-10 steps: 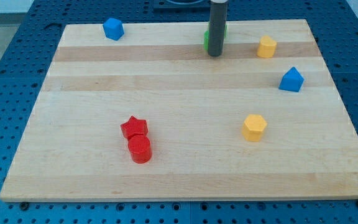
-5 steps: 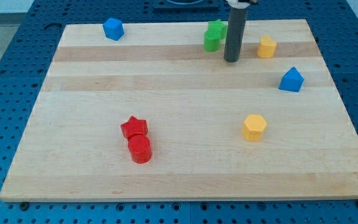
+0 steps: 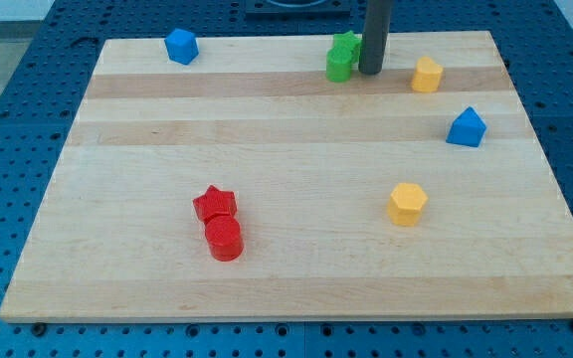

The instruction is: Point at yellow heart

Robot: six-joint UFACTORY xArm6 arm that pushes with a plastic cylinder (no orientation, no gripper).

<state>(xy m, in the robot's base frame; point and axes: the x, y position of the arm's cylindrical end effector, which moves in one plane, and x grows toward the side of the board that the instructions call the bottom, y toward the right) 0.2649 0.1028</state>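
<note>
Surface [image 3: 286, 159] of pale striped wood carries smooth plastic blocks. My tip [image 3: 370, 72], a dark rod with no hand, rests just right of the green block [image 3: 341, 56]; the yellow heart [image 3: 426, 75] sits near, toward the view's right; a yellow hexagon [image 3: 407, 203] lies well below.

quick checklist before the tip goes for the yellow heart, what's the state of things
1. My tip in view: ok, near the view's top, just right of the green block.
2. Target found: cannot tell for certain; the yellow block at upper right looks like the heart, while the other yellow block lower down looks hexagonal.
3. Path from tip to the upper yellow block: ok, bare board between them.
4. Tip apart from the green block: cannot tell, they are very close.
5. Blue block out of the way: ok, below the path.
</note>
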